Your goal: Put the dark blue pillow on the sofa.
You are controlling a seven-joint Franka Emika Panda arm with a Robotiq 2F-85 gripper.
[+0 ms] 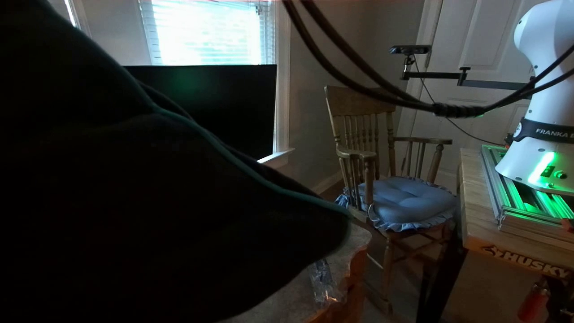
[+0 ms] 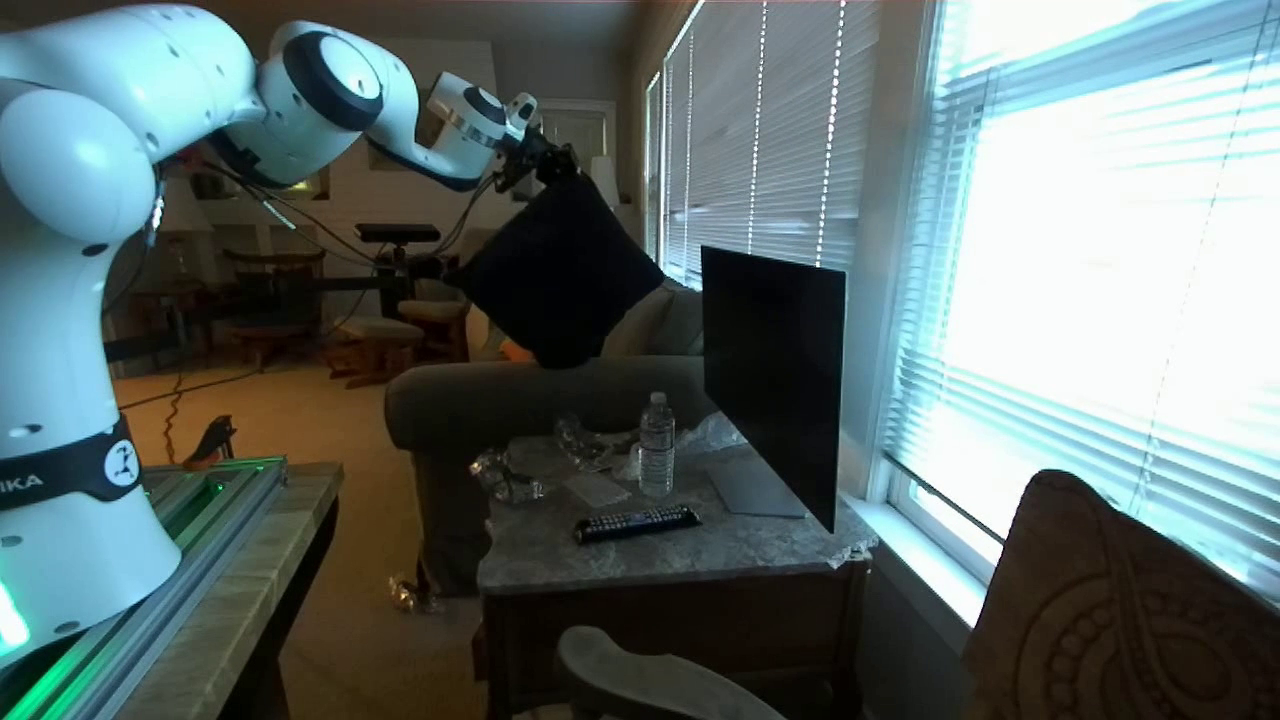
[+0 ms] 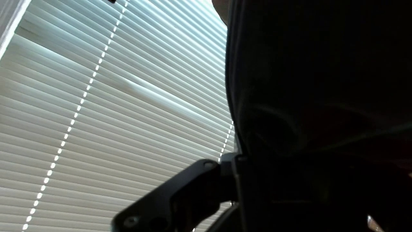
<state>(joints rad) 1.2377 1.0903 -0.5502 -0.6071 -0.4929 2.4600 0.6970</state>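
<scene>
Navy pillow [image 2: 556, 275] hangs corner-down below pincer [image 2: 562, 168], which is clamped on its top corner; lower tip overlaps sofa [image 2: 500, 400] in an exterior view, contact unclear.

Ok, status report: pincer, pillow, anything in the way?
Pincer shut on dark blue pillow. Pillow dangling by a corner. Sofa's armrest may be in the way; contact unclear.

Daylight through a window [image 2: 1080, 260] burns out to white at the right of an exterior view; the rear wall [image 2: 460, 60] lies dim. In an exterior view, green light [image 1: 541, 168] glows on the robot base [image 1: 531, 154] at right, while the dark blue pillow [image 1: 170, 202] at left is near-black, detail lost. Wrist view: backlit blinds [image 3: 122, 135], brightest toward the top; right half underexposed.
</scene>
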